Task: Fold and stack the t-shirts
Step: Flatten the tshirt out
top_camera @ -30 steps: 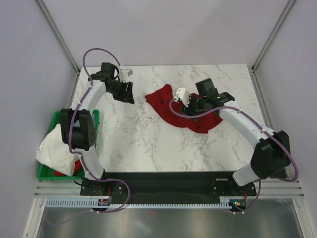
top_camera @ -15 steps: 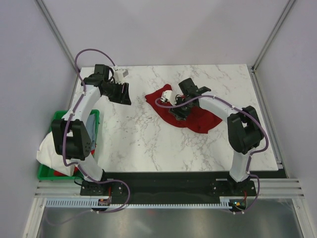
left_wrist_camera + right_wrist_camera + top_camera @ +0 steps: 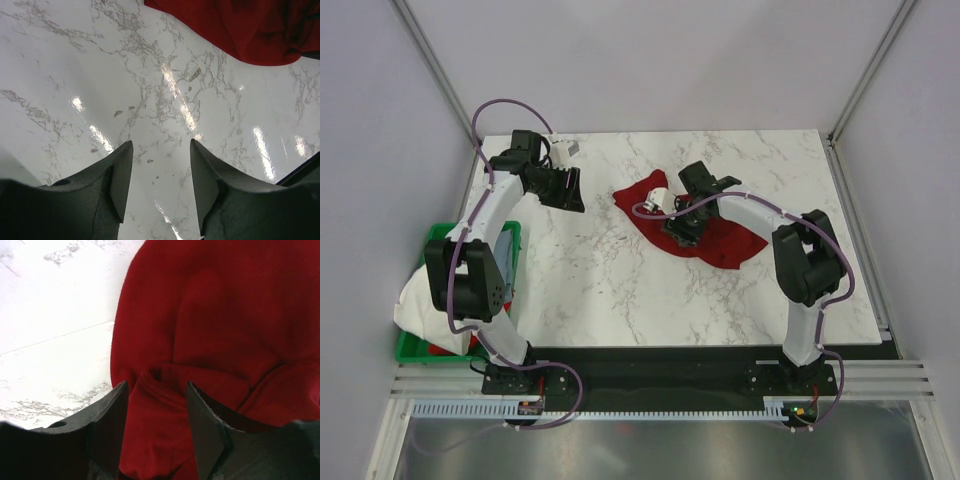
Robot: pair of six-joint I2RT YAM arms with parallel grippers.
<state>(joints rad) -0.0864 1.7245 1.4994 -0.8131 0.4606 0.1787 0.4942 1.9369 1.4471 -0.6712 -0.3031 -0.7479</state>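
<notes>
1. Status. No folding is done, as far as the views show, and no stack is started. One red tee (image 3: 730,245) lies crumpled, right of centre on the surface (image 3: 620,290). A white tee (image 3: 428,300) and a scrap of red cloth hang over the green bin (image 3: 512,232) at the left edge, not yet taken out.

2. Right fingers (image 3: 680,228). They stand apart, low over the red tee, either side of a raised fold. They are not closed on the cloth.

3. Left fingers (image 3: 570,190). They are half open and hold nothing, above bare surface near the far left corner. The red tee's edge is just ahead of them.

4. Work left, by judgement. Spread the red tee flat, fold it and set it down as the stack base. Then repeat for each tee in the bin.

5. Markings. No brand, label or writing can be read in any view. The visible red cloth is plain.
</notes>
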